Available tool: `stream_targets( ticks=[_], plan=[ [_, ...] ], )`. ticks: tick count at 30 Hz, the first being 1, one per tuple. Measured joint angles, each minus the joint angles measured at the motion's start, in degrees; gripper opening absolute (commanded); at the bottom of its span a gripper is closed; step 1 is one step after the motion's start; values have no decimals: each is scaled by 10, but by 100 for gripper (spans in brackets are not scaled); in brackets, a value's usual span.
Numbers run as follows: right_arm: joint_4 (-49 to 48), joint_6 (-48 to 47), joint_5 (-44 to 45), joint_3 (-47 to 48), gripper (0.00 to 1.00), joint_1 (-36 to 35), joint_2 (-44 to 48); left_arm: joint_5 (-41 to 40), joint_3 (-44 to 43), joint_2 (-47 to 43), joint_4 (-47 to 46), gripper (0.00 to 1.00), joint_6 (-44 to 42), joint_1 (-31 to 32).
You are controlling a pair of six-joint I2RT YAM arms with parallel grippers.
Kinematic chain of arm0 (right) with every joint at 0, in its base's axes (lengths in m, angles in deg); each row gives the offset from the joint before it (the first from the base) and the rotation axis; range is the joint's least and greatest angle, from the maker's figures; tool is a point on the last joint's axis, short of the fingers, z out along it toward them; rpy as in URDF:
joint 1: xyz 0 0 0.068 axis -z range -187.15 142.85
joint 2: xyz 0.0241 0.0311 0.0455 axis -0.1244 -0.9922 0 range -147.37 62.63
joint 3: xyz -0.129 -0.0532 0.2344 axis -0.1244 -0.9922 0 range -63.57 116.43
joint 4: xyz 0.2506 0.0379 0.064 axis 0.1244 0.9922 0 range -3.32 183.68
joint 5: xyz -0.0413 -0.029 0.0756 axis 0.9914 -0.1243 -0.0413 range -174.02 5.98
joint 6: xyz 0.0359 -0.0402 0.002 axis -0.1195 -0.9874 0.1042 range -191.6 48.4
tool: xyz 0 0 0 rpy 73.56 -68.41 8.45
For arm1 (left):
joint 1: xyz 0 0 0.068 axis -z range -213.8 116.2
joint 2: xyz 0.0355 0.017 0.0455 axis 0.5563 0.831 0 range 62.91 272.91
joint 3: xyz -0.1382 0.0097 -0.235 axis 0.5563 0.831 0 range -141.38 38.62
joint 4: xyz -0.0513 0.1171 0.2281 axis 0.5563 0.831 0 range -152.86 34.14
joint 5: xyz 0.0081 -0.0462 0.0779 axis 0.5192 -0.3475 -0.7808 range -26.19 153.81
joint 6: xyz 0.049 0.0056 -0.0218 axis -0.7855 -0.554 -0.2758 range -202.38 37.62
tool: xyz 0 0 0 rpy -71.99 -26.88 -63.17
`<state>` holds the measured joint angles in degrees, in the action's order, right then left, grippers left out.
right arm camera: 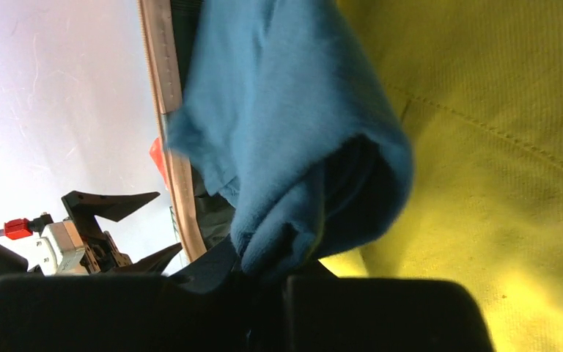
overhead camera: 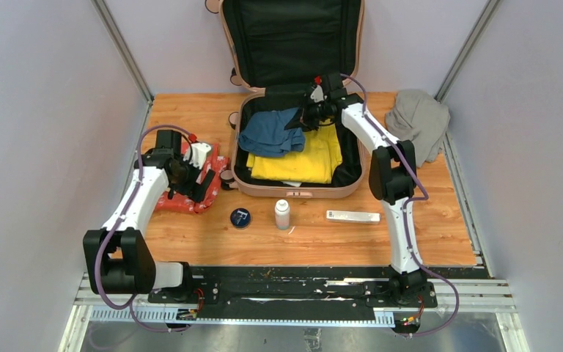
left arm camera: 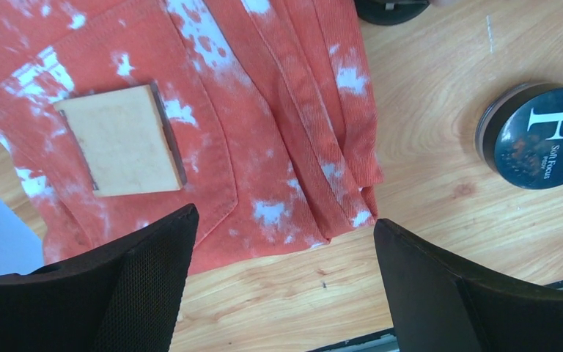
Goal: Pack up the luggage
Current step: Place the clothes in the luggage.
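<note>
Open pale pink luggage [overhead camera: 297,193] at back centre of desk [overhead camera: 440,220]: lid upright, black lining, blue cloth [overhead camera: 270,132] on yellow cloth [overhead camera: 300,161] inside.
Right end effector [right arm camera: 264,275] stretched into it, clenched on blue cloth; left end effector [left arm camera: 284,220] released, above orange-red cloth [left arm camera: 264,110] alongside.

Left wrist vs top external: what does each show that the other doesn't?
Left wrist only: the tan patch on the red-and-white garment, and the lettering on the round tin lid. Top external only: the open luggage holding a yellow garment and a blue cloth, the right pincer at it, a white bottle, a grey cloth. Both: the garment, the tin, the left pincer open over the garment.
</note>
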<state>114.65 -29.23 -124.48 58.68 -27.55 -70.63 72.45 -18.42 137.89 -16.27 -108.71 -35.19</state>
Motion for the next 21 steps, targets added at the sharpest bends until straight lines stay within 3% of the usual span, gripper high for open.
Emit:
stream_targets(
  ticks=[6, 12, 14, 17, 18, 21],
  plan=[
    [18, -19, 5, -18, 0, 8, 0, -12, 29, 11, -18, 97, -15, 0],
    [42, -39, 14, -20, 9, 14, 0, -14, 49, 23, -29, 100, -23, 0],
    [56, -49, 22, -20, 25, 16, 0, -11, 50, 23, -29, 100, -23, 0],
    [80, -66, 39, -20, 66, 19, 0, -6, 55, 20, -32, 100, -24, 0],
    [88, -71, 44, -19, 72, 21, 0, -3, 58, 19, -33, 100, -25, 0],
    [125, -93, 65, -6, 78, 24, 0, -1, 65, 18, -34, 100, -26, 0]
  ],
)
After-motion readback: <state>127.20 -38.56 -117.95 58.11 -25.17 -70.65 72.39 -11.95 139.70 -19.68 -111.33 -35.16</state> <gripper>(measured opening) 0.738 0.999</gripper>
